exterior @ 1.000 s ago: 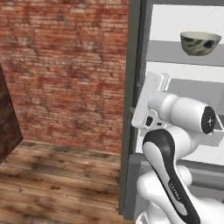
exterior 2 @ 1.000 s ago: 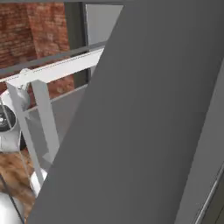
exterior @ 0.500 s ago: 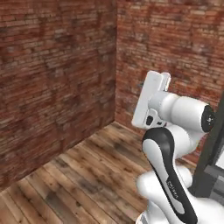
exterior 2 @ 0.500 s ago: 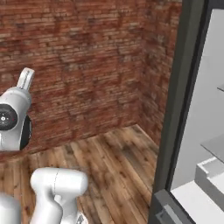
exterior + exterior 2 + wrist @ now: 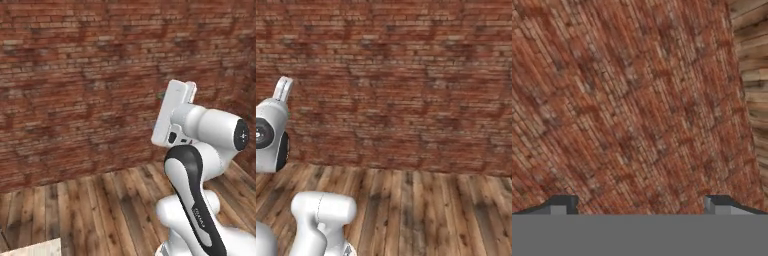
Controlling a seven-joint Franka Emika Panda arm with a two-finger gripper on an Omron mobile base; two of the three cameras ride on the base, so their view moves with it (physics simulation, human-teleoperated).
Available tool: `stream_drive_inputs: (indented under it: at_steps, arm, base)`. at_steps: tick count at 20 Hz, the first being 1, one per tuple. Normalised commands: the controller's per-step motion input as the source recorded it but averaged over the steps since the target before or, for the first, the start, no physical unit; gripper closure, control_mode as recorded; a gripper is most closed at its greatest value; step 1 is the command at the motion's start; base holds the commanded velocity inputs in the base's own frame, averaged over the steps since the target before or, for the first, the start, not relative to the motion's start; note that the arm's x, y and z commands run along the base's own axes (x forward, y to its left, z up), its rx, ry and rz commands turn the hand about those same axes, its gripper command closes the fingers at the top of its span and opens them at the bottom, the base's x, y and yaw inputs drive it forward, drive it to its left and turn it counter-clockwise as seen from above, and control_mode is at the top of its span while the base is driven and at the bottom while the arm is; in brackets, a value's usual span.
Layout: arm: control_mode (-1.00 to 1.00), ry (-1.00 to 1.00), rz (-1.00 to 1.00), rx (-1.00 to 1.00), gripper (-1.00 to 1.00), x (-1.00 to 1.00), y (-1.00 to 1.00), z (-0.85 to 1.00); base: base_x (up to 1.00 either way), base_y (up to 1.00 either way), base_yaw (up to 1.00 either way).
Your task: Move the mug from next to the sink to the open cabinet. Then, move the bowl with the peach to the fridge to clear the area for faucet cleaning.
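The gripper (image 5: 637,207) has its jaws spread wide with nothing between them, its two dark fingertips (image 5: 562,204) far apart and aimed at a red brick wall (image 5: 622,100). No mug, bowl, cabinet or fridge appears ahead of the jaws, so which way they lie cannot be told; the plank floor (image 5: 421,205) lies below. No writing or labels can be read.

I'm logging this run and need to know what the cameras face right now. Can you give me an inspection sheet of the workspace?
Surface: wooden plank floor; a pale wooden corner at the lower left of the left base view.
Job's things: nothing seen.
Clutter: nothing seen.
End effector: fingertips wide apart, open, nothing between them, facing the brick wall.
Cables: nothing seen.
Surroundings: red brick wall across both base views, meeting the floor.
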Motion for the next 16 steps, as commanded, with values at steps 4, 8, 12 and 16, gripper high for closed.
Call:
stream_drive_inputs:
  at_steps: [4, 8, 12, 16]
  arm:
    - [1.00, 0.00, 0.00, 0.00, -1.00, 0.00, 0.00, 0.00]
    - [1.00, 0.00, 0.00, 0.00, -1.00, 0.00, 0.00, 0.00]
    - [1.00, 0.00, 0.00, 0.00, -1.00, 0.00, 0.00, 0.00]
    - [1.00, 0.00, 0.00, 0.00, -1.00, 0.00, 0.00, 0.00]
  base:
    - [1.00, 0.07, 0.56]
    - [1.00, 0.00, 0.40]
    - [1.00, 0.00, 0.33]
    - [1.00, 0.00, 0.62]
